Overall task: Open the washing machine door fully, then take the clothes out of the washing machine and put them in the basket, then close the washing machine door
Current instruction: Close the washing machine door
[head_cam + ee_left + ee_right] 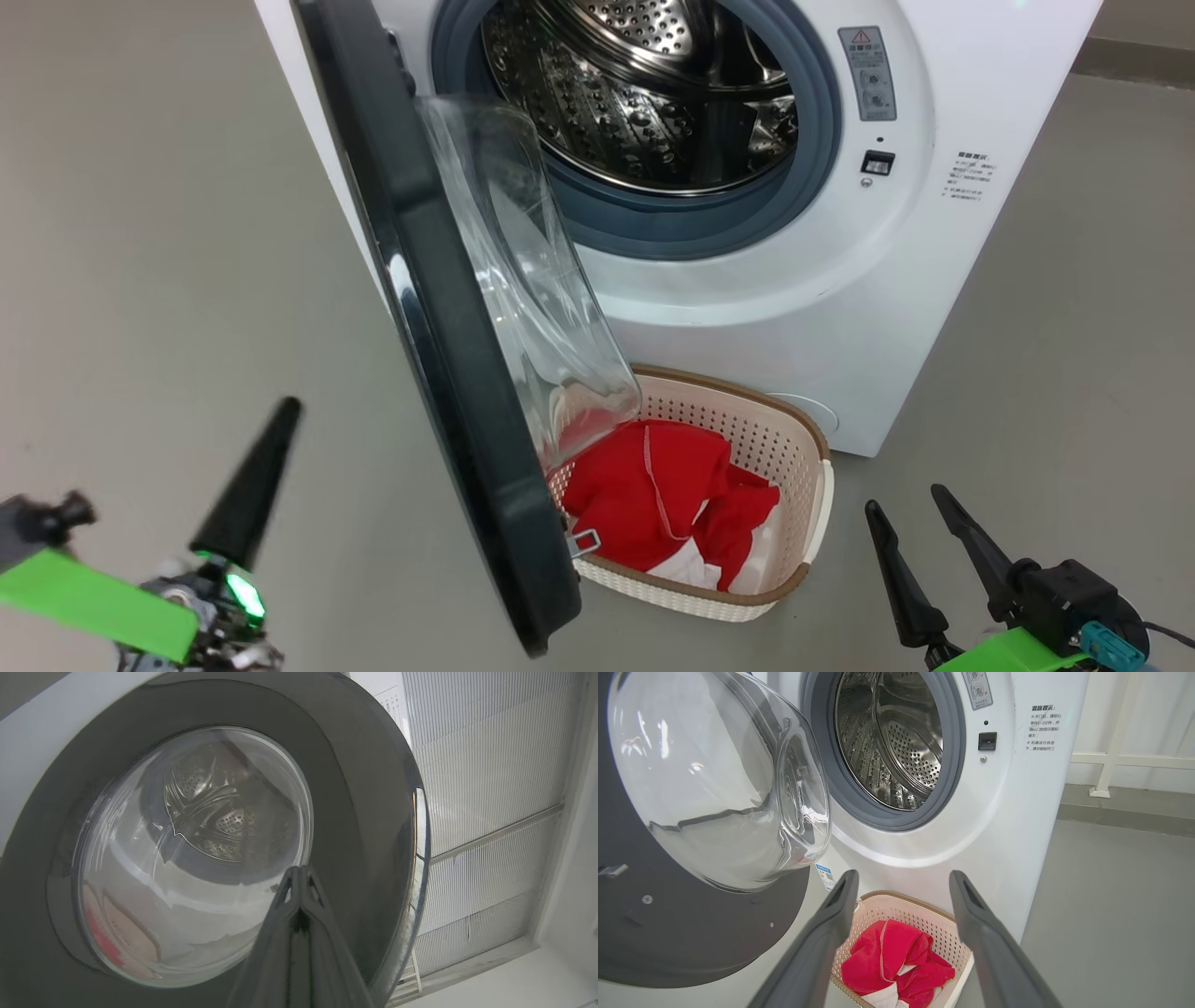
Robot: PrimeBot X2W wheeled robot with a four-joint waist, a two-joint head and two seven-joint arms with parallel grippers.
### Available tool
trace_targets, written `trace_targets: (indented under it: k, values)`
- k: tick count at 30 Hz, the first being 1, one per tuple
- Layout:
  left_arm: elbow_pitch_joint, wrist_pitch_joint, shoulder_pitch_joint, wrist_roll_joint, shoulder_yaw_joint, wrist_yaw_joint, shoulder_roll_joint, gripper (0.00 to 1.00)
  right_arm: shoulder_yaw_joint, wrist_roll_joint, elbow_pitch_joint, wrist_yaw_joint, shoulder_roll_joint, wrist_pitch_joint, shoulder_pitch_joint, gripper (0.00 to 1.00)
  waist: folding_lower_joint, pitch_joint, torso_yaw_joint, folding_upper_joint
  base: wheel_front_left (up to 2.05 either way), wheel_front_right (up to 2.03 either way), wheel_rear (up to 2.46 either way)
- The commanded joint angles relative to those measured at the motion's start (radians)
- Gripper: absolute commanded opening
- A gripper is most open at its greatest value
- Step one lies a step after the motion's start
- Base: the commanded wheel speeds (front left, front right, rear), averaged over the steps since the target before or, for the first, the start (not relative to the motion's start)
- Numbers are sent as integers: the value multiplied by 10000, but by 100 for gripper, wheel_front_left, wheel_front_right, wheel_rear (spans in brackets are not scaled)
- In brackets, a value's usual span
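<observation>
The large round washing machine door, glossy black rim and bulging clear glass, stands swung out from the big white front-loading washing machine, over one end of the small cream perforated plastic basket on the floor. The bright red and white clothes lie bunched in that basket (just before the machine). The left gripper faces the door's outer side, jaws clenched on nothing; the right gripper, beside the basket, has jaws released and empty.
</observation>
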Motion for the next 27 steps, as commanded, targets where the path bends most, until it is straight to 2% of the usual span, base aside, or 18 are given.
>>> trace_targets:
  k: [1,6,12,20,27]
  values:
    - [-354,350,-137,-224,314,-55,339,0,212,-20,-265,48,-94,-65,-407,100,0,38,-31,-1,0,0,0]
    - [-704,2267,-1,-685,157,-55,553,0,202,-28,-284,48,-99,-65,-464,100,0,180,-132,-1,0,0,0]
    - [-788,3603,-119,-643,406,-55,152,0,182,-32,-304,48,-114,-65,-601,100,0,435,-329,-1,0,0,0]
    - [-763,4516,-418,-347,604,-55,-465,0,73,-47,-352,48,-121,-65,-770,100,0,723,-638,-1,0,0,0]
    - [-711,4859,-818,-95,668,-55,-958,0,-72,-62,-413,48,-106,-65,-890,100,0,940,-871,-1,0,0,0]
